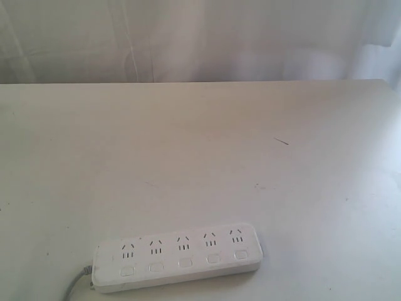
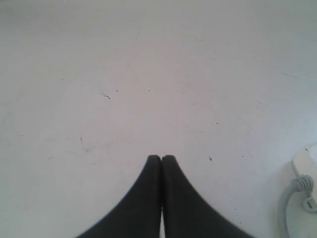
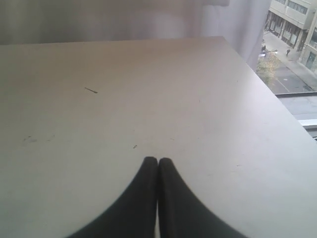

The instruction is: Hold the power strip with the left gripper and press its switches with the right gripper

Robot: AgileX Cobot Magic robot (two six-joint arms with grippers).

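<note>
The white power strip (image 1: 177, 256) lies flat near the table's front edge in the exterior view, five sockets in a row with its switches (image 1: 185, 263) along the near side. Its grey cord (image 1: 76, 283) leaves from the left end. Neither gripper appears in the exterior view. In the left wrist view my left gripper (image 2: 161, 157) is shut and empty above bare table, with the strip's end (image 2: 306, 174) and cord (image 2: 292, 198) at the frame's edge. My right gripper (image 3: 157, 159) is shut and empty over bare table; the strip is out of that view.
The pale table (image 1: 200, 157) runs back to a white curtain (image 1: 188, 37). In the right wrist view the table edge (image 3: 277, 99) borders a window onto a street far below (image 3: 287, 59). A small dark mark (image 1: 281, 141) lies on the tabletop.
</note>
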